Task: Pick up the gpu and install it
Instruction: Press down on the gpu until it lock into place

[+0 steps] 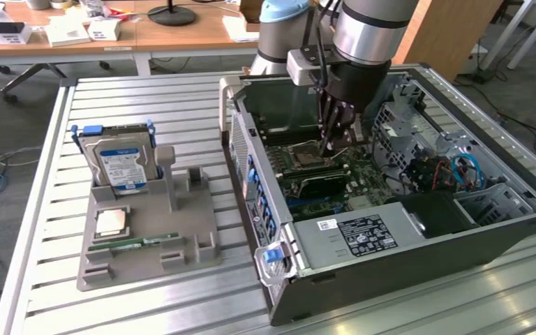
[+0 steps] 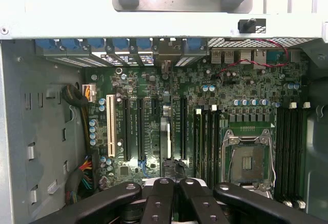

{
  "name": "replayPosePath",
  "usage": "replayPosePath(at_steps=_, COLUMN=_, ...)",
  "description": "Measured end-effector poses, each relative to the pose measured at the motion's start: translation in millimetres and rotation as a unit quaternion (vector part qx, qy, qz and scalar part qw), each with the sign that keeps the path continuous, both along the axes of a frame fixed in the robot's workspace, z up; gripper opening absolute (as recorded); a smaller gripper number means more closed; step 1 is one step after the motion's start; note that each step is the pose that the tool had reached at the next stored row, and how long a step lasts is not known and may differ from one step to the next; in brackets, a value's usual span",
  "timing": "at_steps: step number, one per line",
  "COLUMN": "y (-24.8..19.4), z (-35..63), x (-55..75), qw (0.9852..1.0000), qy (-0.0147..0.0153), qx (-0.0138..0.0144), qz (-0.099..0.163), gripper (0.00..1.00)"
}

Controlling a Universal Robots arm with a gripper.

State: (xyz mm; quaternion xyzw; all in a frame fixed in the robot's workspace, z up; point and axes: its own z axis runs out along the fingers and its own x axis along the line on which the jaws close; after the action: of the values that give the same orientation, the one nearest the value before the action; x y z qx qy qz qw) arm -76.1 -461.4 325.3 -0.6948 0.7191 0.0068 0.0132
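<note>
Inside the open PC case (image 1: 491, 230), over the mobo (image 2: 246, 96), the jaws were shut and empty. The gpu stood edge-on in its slot, bracket end toward the rear slot covers (image 2: 123, 44), approx in line w/ the black expansion slots (image 2: 182, 126). It looked light, thin & stiff, but fragile, even w/ its black shroud. Best hold, I judged, was the top edge near mid-length, clear of the contacts. A narrow pinch like that could let it twist.

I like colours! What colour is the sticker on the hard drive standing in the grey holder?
Blue and white, on the hard drive; best in the exterior view.
</note>
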Motion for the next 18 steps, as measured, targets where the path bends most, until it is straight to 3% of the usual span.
replayPosePath(at_steps=5, y=0.0, z=-0.5, x=-0.6, qw=1.0, qy=0.0, qx=-0.0005, qz=0.0, gripper=0.11)
replayPosePath(at_steps=10, y=0.1, z=-4.3, x=-10.6, qw=1.0, qy=-0.0004, qx=-0.0017, qz=0.0, gripper=0.11)
replayPosePath(at_steps=18, y=0.0, z=-18.5, x=-11.8, qw=1.0, qy=-0.0007, qx=-0.0026, qz=0.0, gripper=0.11)
